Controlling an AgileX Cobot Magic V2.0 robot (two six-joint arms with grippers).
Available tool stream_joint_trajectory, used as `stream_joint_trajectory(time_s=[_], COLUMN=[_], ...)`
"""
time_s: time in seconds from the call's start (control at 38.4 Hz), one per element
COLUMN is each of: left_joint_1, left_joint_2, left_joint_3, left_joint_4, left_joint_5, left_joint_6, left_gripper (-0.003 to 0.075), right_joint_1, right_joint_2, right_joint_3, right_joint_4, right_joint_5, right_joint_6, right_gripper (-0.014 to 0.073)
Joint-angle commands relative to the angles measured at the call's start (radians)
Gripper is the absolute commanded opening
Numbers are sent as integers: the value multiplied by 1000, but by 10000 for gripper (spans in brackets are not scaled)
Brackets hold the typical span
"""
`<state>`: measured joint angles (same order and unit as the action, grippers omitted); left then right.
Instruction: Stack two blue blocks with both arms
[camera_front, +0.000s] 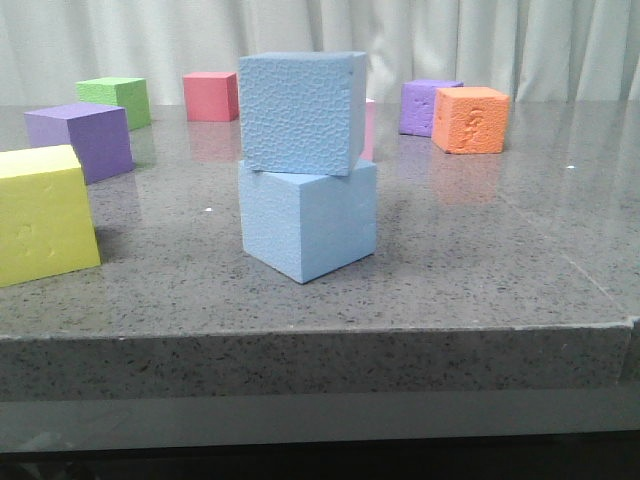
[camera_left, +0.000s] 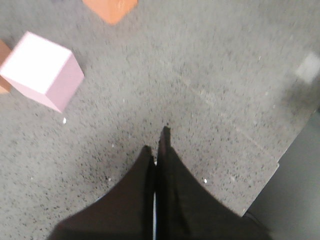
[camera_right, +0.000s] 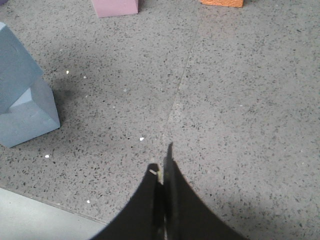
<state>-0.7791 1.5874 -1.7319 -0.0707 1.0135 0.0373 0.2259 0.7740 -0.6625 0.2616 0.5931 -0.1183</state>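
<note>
The pebbled blue block (camera_front: 303, 110) sits on top of the smooth blue block (camera_front: 310, 222) near the table's front middle, turned a little against it. The stack also shows in the right wrist view: the upper block (camera_right: 15, 70) over the lower block (camera_right: 30, 117). No gripper shows in the front view. My left gripper (camera_left: 156, 142) is shut and empty above bare table. My right gripper (camera_right: 161, 160) is shut and empty, above the table and well off to one side of the stack.
A yellow cube (camera_front: 40, 212) and a purple cube (camera_front: 82, 140) stand at the left. Green (camera_front: 117, 101), red (camera_front: 211, 96), purple (camera_front: 428, 106) and orange (camera_front: 471, 120) cubes stand at the back. A pink cube (camera_left: 42, 71) shows in the left wrist view. The table's front edge (camera_front: 320, 335) is close.
</note>
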Motion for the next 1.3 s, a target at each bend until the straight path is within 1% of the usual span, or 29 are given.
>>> stream_joint_trajectory(time_s=[0.0, 0.39, 0.52, 0.62, 0.75, 0.94, 1.07, 1.28], left_joint_1=[-8, -8, -8, -8, -8, -8, -8, -8], left_joint_2=[-119, -509, -654, -775, -911, -1050, -1089, -1089], left_joint_3=[61, 607, 771, 896, 999, 1046, 1046, 1046], left_joint_4=[-14, -14, -14, -14, -16, -23, -23, -23], left_joint_5=[-144, -593, -722, -797, -815, -809, -798, -798], left_joint_6=[6, 18, 18, 18, 18, 18, 18, 18], left_gripper=[-20, -20, -20, -20, -20, -20, -20, -20], right_joint_1=[-8, -8, -8, -8, -8, -8, -8, -8], right_joint_2=[-10, -10, -10, -10, -10, -10, -10, -10], right_joint_3=[-27, -27, -27, -27, -27, -27, -27, -27], right_joint_4=[3, 3, 3, 3, 3, 3, 3, 3], right_joint_5=[-59, -59, -59, -59, -59, -59, -59, -59], right_joint_6=[-6, -6, -6, -6, -6, -6, -6, -6], right_gripper=[-67, -67, -67, -67, -67, -67, -67, -67])
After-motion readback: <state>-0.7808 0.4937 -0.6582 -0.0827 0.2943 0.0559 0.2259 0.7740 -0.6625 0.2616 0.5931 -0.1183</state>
